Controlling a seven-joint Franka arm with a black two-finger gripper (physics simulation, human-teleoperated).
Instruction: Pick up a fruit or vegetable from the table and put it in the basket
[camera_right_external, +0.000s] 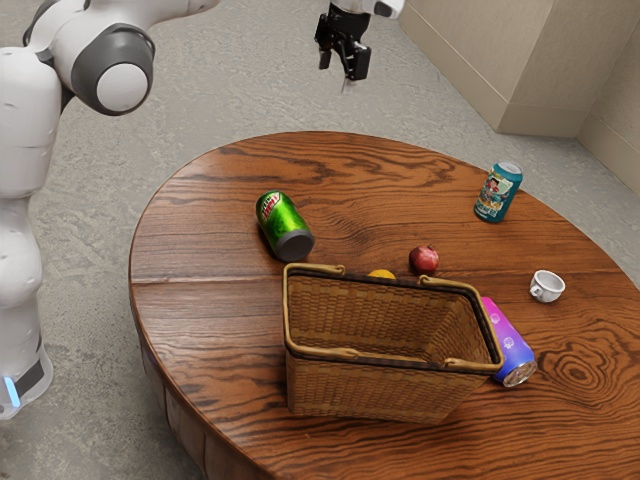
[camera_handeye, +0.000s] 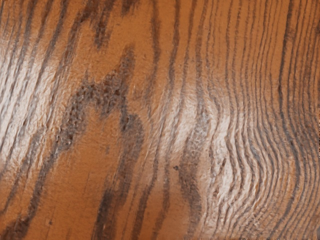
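Observation:
My black gripper (camera_right_external: 342, 66) hangs high above the far side of the table, its two fingers apart and nothing between them. A small red round fruit (camera_right_external: 424, 260) lies on the wood behind the wicker basket (camera_right_external: 365, 391). Beside it, a yellow-orange fruit (camera_right_external: 381, 274) is partly hidden by the basket's back rim. The basket stands upright near the table's front, its handles folded down on the rim; the inside that shows holds nothing. In the wrist view, bare wood grain of the table (camera_handeye: 165, 120) lies below my hand.
A green can (camera_right_external: 284, 228) lies tilted left of the fruits in the exterior view. A teal can (camera_right_external: 498, 192) stands at the back right, a white cup (camera_right_external: 547, 286) sits at the right, and a purple-pink can (camera_right_external: 510, 346) lies against the basket's right side.

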